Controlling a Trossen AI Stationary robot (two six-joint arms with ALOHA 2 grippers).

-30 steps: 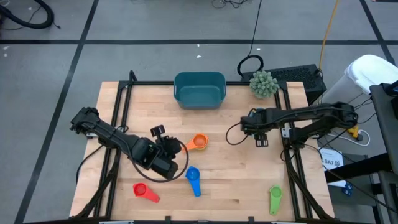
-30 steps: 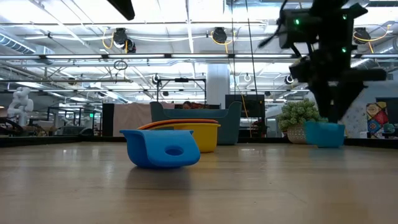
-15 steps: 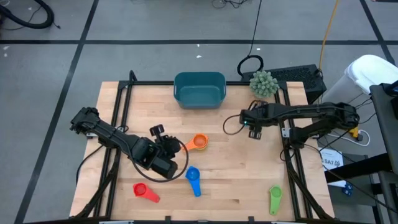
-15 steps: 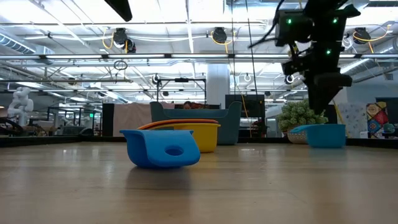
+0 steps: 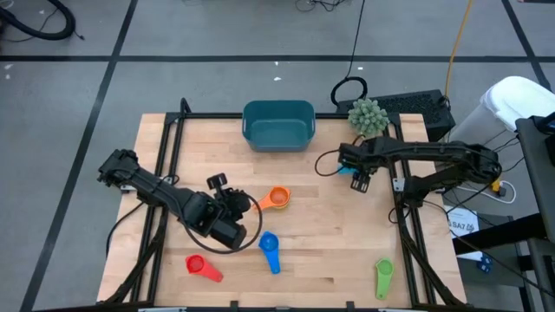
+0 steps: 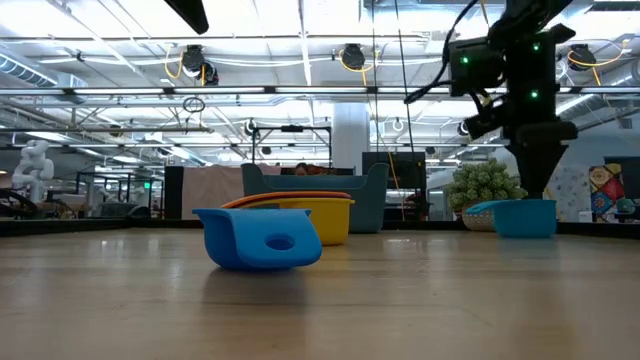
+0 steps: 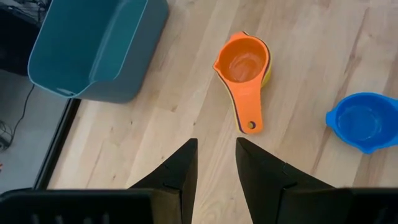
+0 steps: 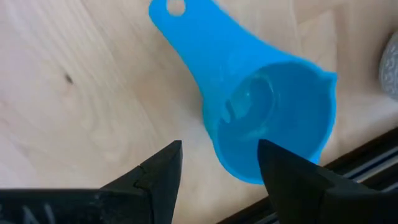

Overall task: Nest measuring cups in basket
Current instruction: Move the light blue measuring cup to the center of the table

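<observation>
The teal basket (image 5: 277, 124) stands at the table's far edge. An orange cup (image 5: 276, 198) sits nested in a yellow one near the middle, with a dark blue cup (image 5: 270, 251) nearer. The red cup (image 5: 204, 267) and the green cup (image 5: 383, 277) lie by the near edge. A light blue cup (image 8: 267, 118) rests on its base on the table at far right. My right gripper (image 8: 217, 158) hangs open just above it (image 6: 522, 215), touching nothing. My left gripper (image 7: 216, 146) is open, left of the orange cup (image 7: 244, 65), pointing toward it.
A spiky green plant ball (image 5: 368, 115) stands just beyond the light blue cup, at the far right corner. Black frame rails run along the table's left and right sides. Bare wood lies between the basket and the orange cup.
My right gripper has drawn a little toward the far edge; the light blue cup stays on the table where it stood. The left arm has kept still.
</observation>
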